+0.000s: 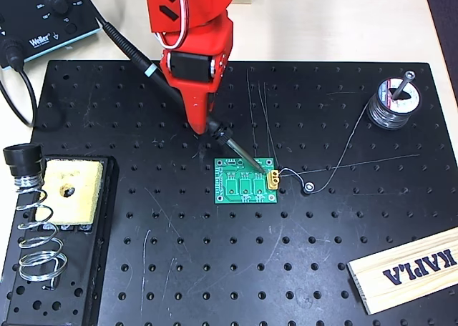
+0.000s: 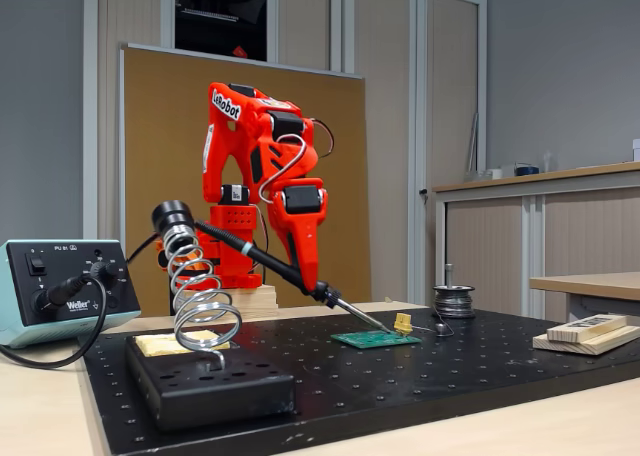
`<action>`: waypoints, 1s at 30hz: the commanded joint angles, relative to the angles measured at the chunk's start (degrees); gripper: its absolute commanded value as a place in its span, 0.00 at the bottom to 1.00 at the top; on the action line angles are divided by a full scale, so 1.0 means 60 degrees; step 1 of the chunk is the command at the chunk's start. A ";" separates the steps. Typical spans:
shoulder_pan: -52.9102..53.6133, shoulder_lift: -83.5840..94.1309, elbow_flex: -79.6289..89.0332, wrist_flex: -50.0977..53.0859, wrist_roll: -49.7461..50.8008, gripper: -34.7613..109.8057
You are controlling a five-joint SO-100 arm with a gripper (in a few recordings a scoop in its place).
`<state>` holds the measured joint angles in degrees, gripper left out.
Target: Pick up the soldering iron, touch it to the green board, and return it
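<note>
One slip risks it: gripper (image 1: 207,126) clamps the soldering iron (image 1: 172,90), tip at the green board (image 1: 245,181) beside its yellow connector (image 1: 273,179).

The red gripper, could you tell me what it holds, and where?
The gripper holds the soldering iron low on its handle, just above the flared collar.

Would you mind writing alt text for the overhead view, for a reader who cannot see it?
A red gripper holds a black soldering iron slanted down, its metal tip at the green board near the board's yellow connector. They sit on a black perforated board, with a coil-spring stand and yellow sponge at left and a solder spool at upper right.
</note>
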<state>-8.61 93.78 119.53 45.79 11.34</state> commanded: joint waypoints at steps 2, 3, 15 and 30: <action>-0.0220 -0.0015 -0.0571 -0.0015 -0.0044 0.24; -0.0220 -0.0044 -0.0586 -0.0029 -0.0059 0.24; -0.0234 -0.0264 -0.0747 -0.0029 -0.0088 0.24; -0.0220 -0.0337 -0.0762 -0.0073 -0.0117 0.24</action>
<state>-9.14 90.79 116.89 45.62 10.37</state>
